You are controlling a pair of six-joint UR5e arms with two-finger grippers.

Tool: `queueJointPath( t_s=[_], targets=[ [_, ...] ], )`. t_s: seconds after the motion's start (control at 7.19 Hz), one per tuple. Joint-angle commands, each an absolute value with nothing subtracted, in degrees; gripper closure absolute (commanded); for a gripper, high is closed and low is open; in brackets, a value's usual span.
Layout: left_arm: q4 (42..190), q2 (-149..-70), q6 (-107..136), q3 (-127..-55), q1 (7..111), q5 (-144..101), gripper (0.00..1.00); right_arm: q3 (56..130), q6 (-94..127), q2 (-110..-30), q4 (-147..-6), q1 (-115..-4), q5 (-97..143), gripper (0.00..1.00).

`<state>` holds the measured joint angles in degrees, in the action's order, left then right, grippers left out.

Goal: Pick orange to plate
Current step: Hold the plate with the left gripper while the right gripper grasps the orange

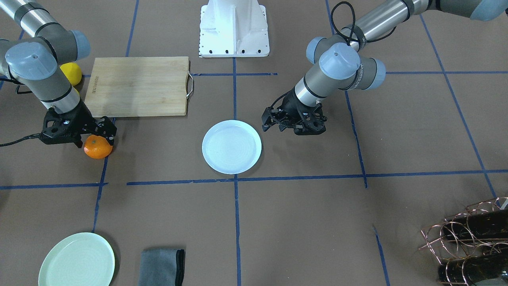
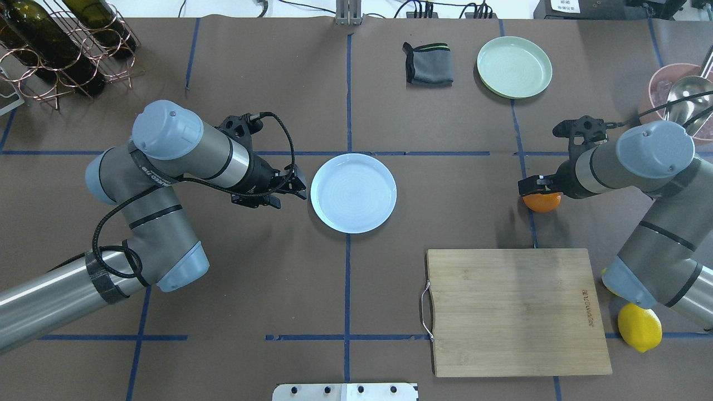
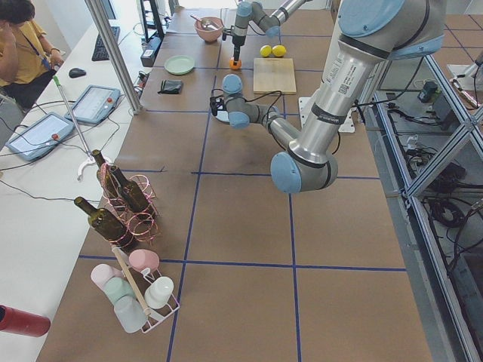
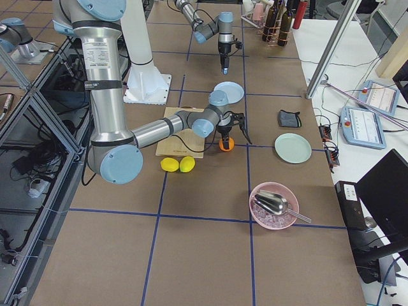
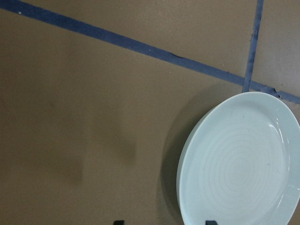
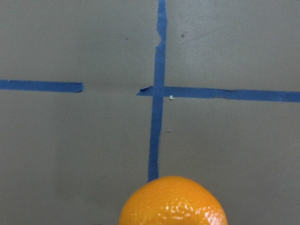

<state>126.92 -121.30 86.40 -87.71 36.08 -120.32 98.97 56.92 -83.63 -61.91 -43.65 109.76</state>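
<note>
The orange (image 1: 98,147) (image 2: 543,203) rests on the brown table, on a blue tape line at the robot's right. My right gripper (image 1: 94,140) (image 2: 536,186) hangs directly over it, fingers straddling the fruit and seemingly open. In the right wrist view the orange (image 6: 172,201) fills the bottom centre and no fingertips show. The white plate (image 1: 231,147) (image 2: 353,192) lies empty at mid-table. My left gripper (image 1: 274,121) (image 2: 298,186) hovers just beside the plate's rim, open and empty. The left wrist view shows the plate (image 5: 239,164) at lower right.
A wooden cutting board (image 2: 515,312) lies near the right arm's base, with a yellow lemon (image 2: 639,327) beside it. On the far side are a mint-green plate (image 2: 514,67) and a grey cloth (image 2: 429,64). A bottle rack (image 2: 55,50) stands far left, a pink bowl (image 2: 677,94) far right.
</note>
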Motion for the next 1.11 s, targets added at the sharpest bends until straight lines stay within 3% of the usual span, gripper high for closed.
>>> queueJointPath(
  t_s=[0.0,0.28,0.42,0.7,0.97],
  targets=[
    [126.9,-121.3,86.4,-87.8,36.1,-120.3,0.35,97.9,56.6,-83.3,-61.9,-43.2,109.5,0.0],
    [126.9,-121.0,86.4,-88.2,36.1,-120.3,0.34,97.3,56.6,-83.2,-61.9,-42.8,109.1,0.0],
    [126.8,-121.0,86.4,-88.4,36.1,-120.3,0.34,96.9,56.6,-82.4,-61.9,-42.8,109.1,0.12],
    [126.8,-121.0,86.4,-88.4,36.1,-120.2,0.34,96.6,56.6,-81.7,-61.9,-43.1,109.1,1.0],
    [126.8,-120.9,86.4,-89.1,36.1,-120.3,0.33,102.2,57.5,-77.9,-64.7,-45.1,110.7,1.0]
  ],
)
